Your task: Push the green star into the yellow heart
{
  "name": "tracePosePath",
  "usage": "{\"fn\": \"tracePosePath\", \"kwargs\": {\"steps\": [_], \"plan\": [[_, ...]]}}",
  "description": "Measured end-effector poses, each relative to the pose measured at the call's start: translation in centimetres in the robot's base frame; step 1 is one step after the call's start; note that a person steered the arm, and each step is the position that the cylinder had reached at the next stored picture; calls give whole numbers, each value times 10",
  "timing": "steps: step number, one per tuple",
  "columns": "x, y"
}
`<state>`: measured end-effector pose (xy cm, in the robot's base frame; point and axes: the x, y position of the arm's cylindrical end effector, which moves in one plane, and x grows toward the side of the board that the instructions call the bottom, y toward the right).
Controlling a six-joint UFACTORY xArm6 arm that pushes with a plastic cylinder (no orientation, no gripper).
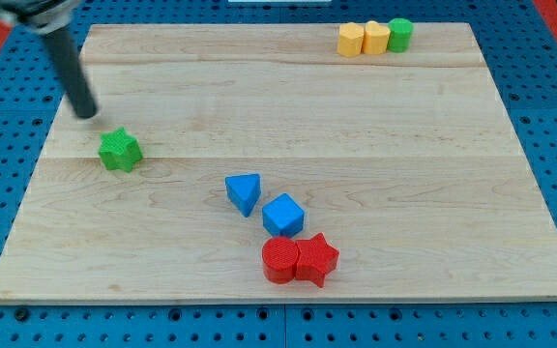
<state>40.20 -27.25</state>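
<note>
My tip (87, 113) is hovering just up-left of the small green star block (120, 150), no fingers here, and should be driving it up-right across the wooden tabletop (356, 174) toward the far yellow heart block (376, 38).

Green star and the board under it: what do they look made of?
Green star: looks like moulded or printed plastic, matte, uniform saturated colour with faint ridged surface; can't tell which. Board: light wood, visible grain and plank seams, smooth, low sheen. My tip sits just up-left of the star, dark and matte, material unclear.
</note>
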Motion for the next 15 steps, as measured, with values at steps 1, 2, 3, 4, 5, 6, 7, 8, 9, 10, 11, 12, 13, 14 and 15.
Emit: {"fn": "tracePosePath", "kwargs": {"steps": [1, 2, 3, 4, 5, 6, 7, 8, 9, 10, 11, 12, 13, 14, 15], "plan": [[56, 2], [32, 38], [12, 88], [33, 108], [62, 59], [94, 61], [62, 93], [46, 135], [45, 184], [19, 243], [-10, 302], [-30, 366], [-21, 412], [-22, 455], [-50, 447]]}}
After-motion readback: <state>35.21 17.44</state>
